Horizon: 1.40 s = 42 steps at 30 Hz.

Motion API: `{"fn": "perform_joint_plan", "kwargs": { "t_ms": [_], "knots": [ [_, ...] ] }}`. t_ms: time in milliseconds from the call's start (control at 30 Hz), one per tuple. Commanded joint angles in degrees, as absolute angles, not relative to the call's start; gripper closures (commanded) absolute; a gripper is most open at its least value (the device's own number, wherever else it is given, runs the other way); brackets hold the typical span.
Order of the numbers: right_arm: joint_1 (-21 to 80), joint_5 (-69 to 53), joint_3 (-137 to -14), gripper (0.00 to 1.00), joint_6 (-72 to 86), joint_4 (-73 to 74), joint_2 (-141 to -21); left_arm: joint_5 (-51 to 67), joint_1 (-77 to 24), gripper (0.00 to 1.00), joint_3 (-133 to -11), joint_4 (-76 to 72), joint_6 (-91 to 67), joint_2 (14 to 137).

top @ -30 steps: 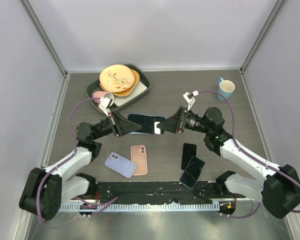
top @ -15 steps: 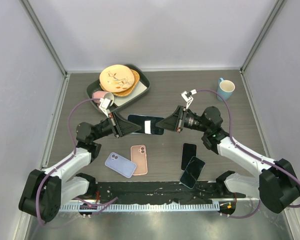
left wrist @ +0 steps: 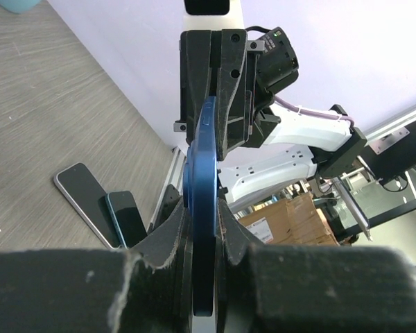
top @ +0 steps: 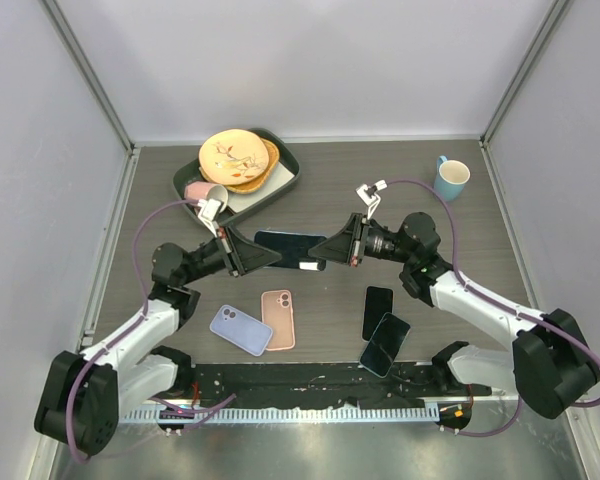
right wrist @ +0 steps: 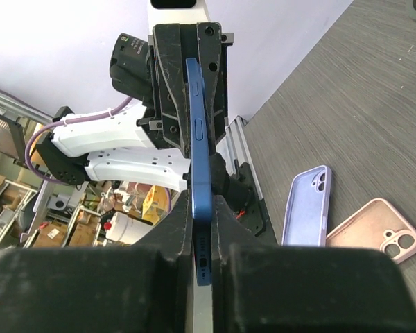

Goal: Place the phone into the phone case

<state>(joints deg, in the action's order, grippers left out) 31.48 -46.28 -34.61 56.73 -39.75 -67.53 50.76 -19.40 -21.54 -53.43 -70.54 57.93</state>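
A blue phone [top: 290,249] hangs level above the middle of the table, gripped at both ends. My left gripper [top: 263,252] is shut on its left end, and my right gripper [top: 320,250] is shut on its right end. The left wrist view shows the phone [left wrist: 201,180] edge-on between the left gripper [left wrist: 202,222] fingers. Seen from the right wrist, the phone [right wrist: 200,152] stands clamped in the right gripper [right wrist: 202,208]. A lavender phone case [top: 241,329] [right wrist: 307,207] and a pink phone case [top: 278,319] [right wrist: 374,236] lie open-side up on the table below.
Two more dark phones [top: 377,312] [top: 385,343] lie overlapping at the near right. A dark tray [top: 285,185] at the back left holds plates [top: 234,157], with a pink cup [top: 202,192] tipped beside them. A blue mug [top: 450,178] stands at the back right.
My right gripper has moved a little left and closed on the phone's right end. The left gripper has kept its grip on the phone's other end.
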Motion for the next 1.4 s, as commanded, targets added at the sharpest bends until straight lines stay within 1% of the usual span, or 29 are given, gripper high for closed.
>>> {"fn": "perform_joint_plan", "kwargs": {
  "t_ms": [0,100,133,200,267,300,333,400,433,467,533,567,633,800,933,1133,1267,1367],
  "knots": [
    [31.99,-45.44,-36.91,0.99,56.43,-39.64,-67.94,48.52,-19.42,0.96,-22.59,-53.53,-66.54,55.72],
    [32.08,-45.18,-37.26,0.99,55.99,-38.68,-68.29,48.43,-19.42,0.84,-23.38,-49.06,-63.64,55.55],
    [31.99,-44.83,-37.44,0.99,55.55,-38.15,-68.38,48.43,-19.42,0.77,-24.25,-45.3,-62.76,55.46],
    [32.08,-44.39,-38.05,0.99,54.32,-35.52,-68.12,48.34,-19.42,0.69,-25.48,-40.28,-58.46,54.85],
    [32.08,-42.9,-38.67,0.99,51.0,-32.36,-67.68,46.42,-19.42,0.56,-27.94,-29.13,-53.81,54.06],
    [31.99,-42.28,-39.54,0.99,49.85,-28.6,-67.24,44.75,-19.34,0.5,-28.99,-24.39,-48.66,53.18],
    [32.08,-41.67,-40.07,0.99,48.62,-26.56,-66.89,41.26,-19.34,0.4,-31.01,-15.82,-46.25,52.65],
    [32.08,-40.17,-41.13,0.99,45.9,-21.99,-66.1,37.2,-19.42,0.29,-32.69,-8.74,-40.82,51.6],
    [32.08,-39.99,-41.39,0.99,45.01,-20.93,-65.83,34.31,-19.42,0.21,-34.44,-1.65,-39.39,51.24],
    [31.99,-39.03,-41.74,0.99,44.39,-18.83,-65.57,30.1,-19.42,0.19,-34.98,0.42,-38.07,50.89],
    [31.99,-37.8,-42.18,0.99,41.76,-16.19,-65.13,25.6,-19.42,0.15,-36.46,7.34,-35.25,50.45],
    [31.99,-36.49,-42.62,0.99,40.97,-13.56,-65.04,21.92,-19.42,0.14,-37.0,9.12,-34.55,50.19],
    [31.99,-35.34,-42.98,0.99,39.29,-11.52,-64.87,18.56,-19.51,0.13,-38.4,13.59,-33.4,50.1],
    [31.99,-31.56,-42.63,0.99,37.71,-7.48,-64.42,8.46,-19.42,0.11,-40.69,19.42,-32.61,48.87],
    [31.12,-30.77,-41.84,0.99,37.44,-6.77,-64.16,6.51,-19.51,0.11,-42.19,22.49,-31.99,48.87],
    [28.92,-29.45,-40.78,0.99,36.21,-4.14,-63.63,3.44,-19.6,0.1,-43.33,24.87,-32.17,52.64],
    [26.03,-29.62,-39.73,0.99,35.42,-2.47,-63.11,-1.21,-21.0,0.11,-45.17,26.37,-31.64,58.26],
    [23.83,-30.06,-39.2,0.99,35.07,-1.32,-62.84,-3.59,-22.5,0.11,-47.72,27.59,-30.94,64.67]
  ]
}}
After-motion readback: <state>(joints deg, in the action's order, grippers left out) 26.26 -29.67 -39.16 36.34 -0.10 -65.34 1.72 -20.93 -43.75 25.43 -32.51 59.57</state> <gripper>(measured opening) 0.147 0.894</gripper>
